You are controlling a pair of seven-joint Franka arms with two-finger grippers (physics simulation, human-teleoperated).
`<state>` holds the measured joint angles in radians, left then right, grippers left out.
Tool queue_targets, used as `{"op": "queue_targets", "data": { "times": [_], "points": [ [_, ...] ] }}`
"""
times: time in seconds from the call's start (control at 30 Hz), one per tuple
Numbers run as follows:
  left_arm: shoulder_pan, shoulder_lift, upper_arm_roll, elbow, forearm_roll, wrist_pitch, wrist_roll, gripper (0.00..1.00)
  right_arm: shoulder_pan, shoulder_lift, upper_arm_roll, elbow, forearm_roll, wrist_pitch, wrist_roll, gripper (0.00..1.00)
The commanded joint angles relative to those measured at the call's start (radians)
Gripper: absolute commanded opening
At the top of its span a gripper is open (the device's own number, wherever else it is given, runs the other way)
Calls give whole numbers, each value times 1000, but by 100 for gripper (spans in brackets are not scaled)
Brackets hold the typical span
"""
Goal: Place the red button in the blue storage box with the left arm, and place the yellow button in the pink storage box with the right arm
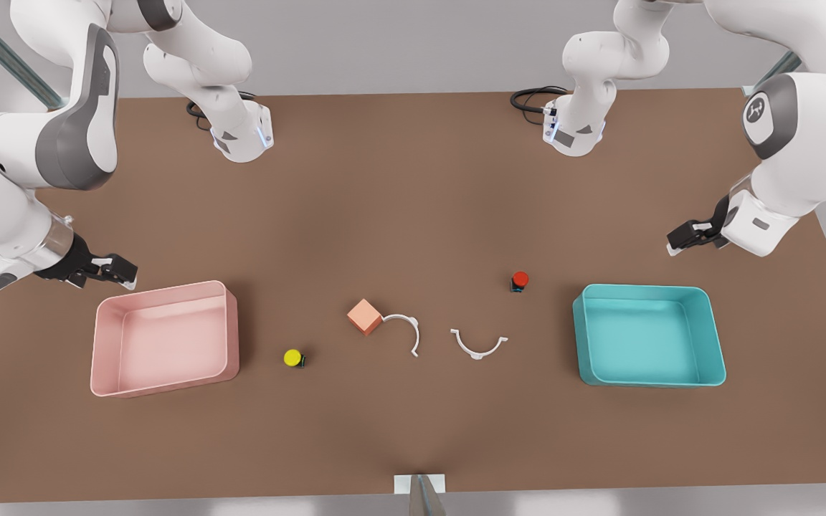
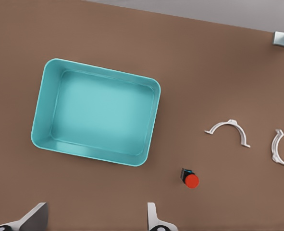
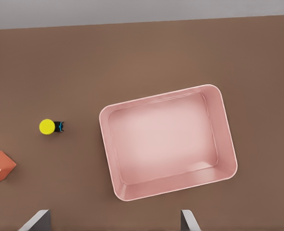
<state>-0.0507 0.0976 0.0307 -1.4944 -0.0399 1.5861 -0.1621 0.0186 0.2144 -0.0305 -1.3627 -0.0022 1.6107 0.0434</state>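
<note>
Presently catalogued, on the brown table (image 1: pixel 413 179):

Red button (image 1: pixel 520 280): stands upright on its base, between the white curved clip (image 1: pixel 478 345) and the blue storage box (image 1: pixel 648 335), apart from both. Judged light, rigid; best pinched across the black base or low on the cap.

Yellow button (image 1: pixel 293 357): also upright, near the pink storage box (image 1: pixel 164 338), not touching. Same handling expected; small enough to slip from a careless pinch.

Both boxes: nothing inside.

Left gripper (image 1: pixel 684 237): at the front view's right, hovering above the table beside the blue box's far edge. Fingers (image 2: pixel 154 219) spread wide, released, holding and touching nothing.

Right gripper (image 1: pixel 108 269): at the front view's left, just beyond the pink box's far corner. Fingers (image 3: pixel 190 222) likewise wide apart, nothing between them.

Sundry: salmon cube (image 1: pixel 364 317) touching a second white clip (image 1: pixel 405 330).

Status: neither pickup begun.
</note>
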Motion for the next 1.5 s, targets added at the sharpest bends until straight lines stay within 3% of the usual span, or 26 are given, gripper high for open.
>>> {"op": "queue_targets", "data": {
  "times": [0.0,0.17,0.27,0.4,0.47,0.63,1.0,1.37,1.47],
  "points": [
    [0,-1,0,0,2,3,81,100,0,-1,0,1,1,-2,-20,100],
    [-86,48,-2,-12,12,20,3,100,33,16,11,-1,-4,2,-10,100],
    [-227,50,-2,-219,-32,284,-307,100,50,123,63,27,-2,103,-7,100],
    [-299,50,-2,-490,-55,603,-435,100,52,253,159,27,7,245,30,100],
    [-308,62,0,-658,-54,816,-433,100,78,299,164,34,5,259,27,100],
    [-301,178,0,-667,-55,919,-422,100,185,390,162,74,-24,333,36,100],
    [-348,232,-2,-652,-98,923,-433,100,244,534,153,132,-48,457,95,100],
    [-391,297,-2,-658,-100,916,-494,99,211,543,162,-27,-12,469,84,100],
    [-393,310,-2,-656,-100,916,-494,81,202,553,158,-29,-21,531,79,100]
  ]
}}
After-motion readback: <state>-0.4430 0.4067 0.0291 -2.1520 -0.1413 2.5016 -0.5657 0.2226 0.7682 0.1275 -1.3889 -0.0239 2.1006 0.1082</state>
